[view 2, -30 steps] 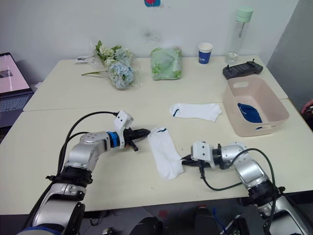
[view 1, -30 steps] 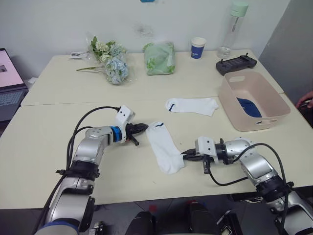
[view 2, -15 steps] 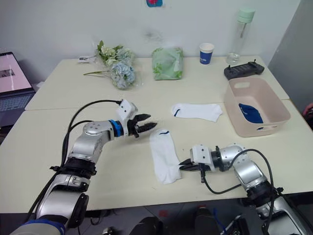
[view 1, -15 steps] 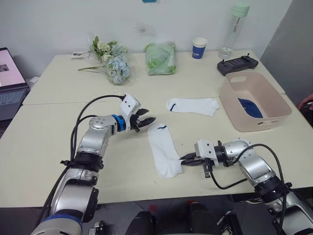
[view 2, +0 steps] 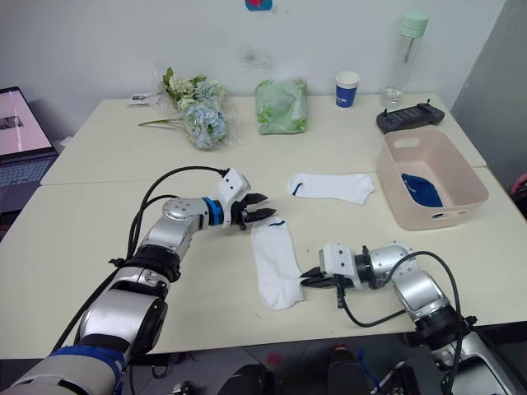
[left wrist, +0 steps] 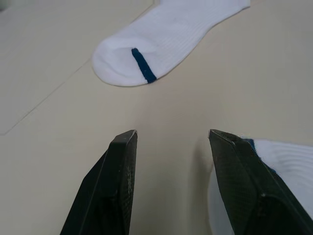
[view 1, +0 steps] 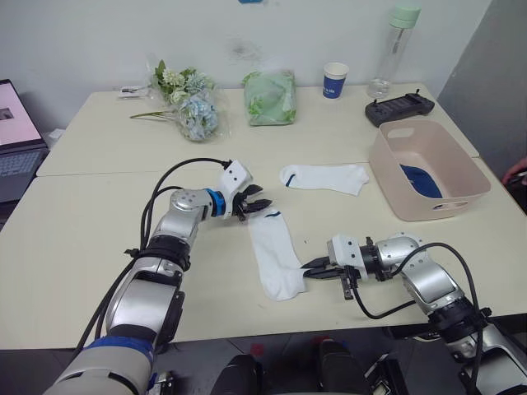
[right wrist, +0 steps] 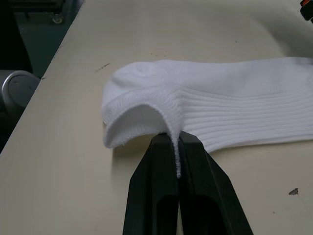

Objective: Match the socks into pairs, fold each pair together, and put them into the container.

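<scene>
On the bench (view 1: 74, 247), one sock (view 1: 274, 253) lies at frame centre, the left hand (view 1: 258, 206) at its upper end, the right hand (view 1: 311, 269) at its lower end. A second sock (view 1: 324, 177) lies above it. The tub (view 1: 424, 169) sits right, a sock (view 1: 422, 182) inside. Flowers (view 1: 186, 107), bag (view 1: 269, 97) and cup (view 1: 333, 81) line the top.

No legible text, label or number anywhere.

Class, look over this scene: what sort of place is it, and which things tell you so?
Probably an office or lab: pale work tables pushed together, an open laptop, and a paper cup.
</scene>
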Robot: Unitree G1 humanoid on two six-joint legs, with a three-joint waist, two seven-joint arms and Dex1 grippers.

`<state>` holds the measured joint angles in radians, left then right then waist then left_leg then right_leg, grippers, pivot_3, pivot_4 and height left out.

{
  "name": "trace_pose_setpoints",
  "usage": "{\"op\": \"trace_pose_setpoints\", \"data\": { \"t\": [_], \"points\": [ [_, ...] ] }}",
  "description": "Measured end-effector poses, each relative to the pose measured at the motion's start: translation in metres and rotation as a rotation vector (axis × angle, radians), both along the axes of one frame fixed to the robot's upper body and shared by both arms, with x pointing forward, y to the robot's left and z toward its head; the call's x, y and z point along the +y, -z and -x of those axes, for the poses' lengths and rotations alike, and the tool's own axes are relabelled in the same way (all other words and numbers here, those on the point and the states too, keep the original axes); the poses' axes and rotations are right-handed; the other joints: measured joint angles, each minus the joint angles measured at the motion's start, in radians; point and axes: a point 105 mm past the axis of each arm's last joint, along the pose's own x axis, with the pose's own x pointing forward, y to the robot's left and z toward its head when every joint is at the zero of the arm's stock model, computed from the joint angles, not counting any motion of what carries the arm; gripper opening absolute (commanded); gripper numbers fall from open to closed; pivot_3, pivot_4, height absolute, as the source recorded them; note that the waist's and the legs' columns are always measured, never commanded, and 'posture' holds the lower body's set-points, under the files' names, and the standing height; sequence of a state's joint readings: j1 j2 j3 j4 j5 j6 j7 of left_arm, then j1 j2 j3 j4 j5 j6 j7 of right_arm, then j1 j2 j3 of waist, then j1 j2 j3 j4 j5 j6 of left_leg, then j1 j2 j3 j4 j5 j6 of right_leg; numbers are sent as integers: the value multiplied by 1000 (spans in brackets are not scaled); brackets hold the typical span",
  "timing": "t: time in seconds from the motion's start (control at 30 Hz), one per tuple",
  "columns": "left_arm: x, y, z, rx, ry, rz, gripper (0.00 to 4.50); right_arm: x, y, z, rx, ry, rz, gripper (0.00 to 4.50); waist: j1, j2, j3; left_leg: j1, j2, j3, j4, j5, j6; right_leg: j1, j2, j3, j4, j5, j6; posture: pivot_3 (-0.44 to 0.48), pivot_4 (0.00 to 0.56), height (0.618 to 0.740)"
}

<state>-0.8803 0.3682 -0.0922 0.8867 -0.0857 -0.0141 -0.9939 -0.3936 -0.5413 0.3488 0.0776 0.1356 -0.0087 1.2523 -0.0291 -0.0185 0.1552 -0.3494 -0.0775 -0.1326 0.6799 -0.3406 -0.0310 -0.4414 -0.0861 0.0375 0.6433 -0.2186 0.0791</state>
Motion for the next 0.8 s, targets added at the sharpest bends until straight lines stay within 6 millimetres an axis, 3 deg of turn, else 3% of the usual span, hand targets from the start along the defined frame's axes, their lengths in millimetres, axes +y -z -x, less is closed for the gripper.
{"op": "trace_pose_setpoints", "data": {
  "t": [0.13, 0.37, 0.47, 0.63, 0.67, 0.8],
  "points": [
    [-4, 0, 5, 16, 50, -5, 2398, 1, 0, -1, -4, 8, -5, 0, 0, 0, 0, 0, 0, 0, 0, 0, 0, 0, 0, 0, 0, 0, 0, 0, 150, 740],
    [-5, 23, 14, 2, 114, -157, 2398, 3, -1, 1, -5, -2, -3, 0, 0, 0, 0, 0, 0, 0, 0, 0, 0, 0, 0, 0, 0, 0, 0, 0, 150, 740],
    [0, 21, 7, -51, 87, -225, 1808, 3, -1, 2, -7, -3, -2, 0, 0, 0, 0, 0, 0, 0, 0, 0, 0, 0, 0, 0, 0, 0, 0, 0, 150, 740],
    [5, 20, 4, -59, 74, -243, 217, 1, 1, 5, -1, -4, 1, 0, 0, 0, 0, 0, 0, 0, 0, 0, 0, 0, 0, 0, 0, 0, 0, 0, 150, 740],
    [5, 19, 4, -55, 72, -238, 48, 1, 1, 5, 1, -3, 2, 0, 0, 0, 0, 0, 0, 0, 0, 0, 0, 0, 0, 0, 1, 0, 0, 0, 150, 740],
    [6, 19, 6, -33, 91, -218, 48, 1, 1, 5, -1, -4, 3, 0, 0, 0, 0, 0, 0, 0, 0, 0, 0, 0, 0, 0, 0, 0, 0, 0, 150, 740]
  ]
}}
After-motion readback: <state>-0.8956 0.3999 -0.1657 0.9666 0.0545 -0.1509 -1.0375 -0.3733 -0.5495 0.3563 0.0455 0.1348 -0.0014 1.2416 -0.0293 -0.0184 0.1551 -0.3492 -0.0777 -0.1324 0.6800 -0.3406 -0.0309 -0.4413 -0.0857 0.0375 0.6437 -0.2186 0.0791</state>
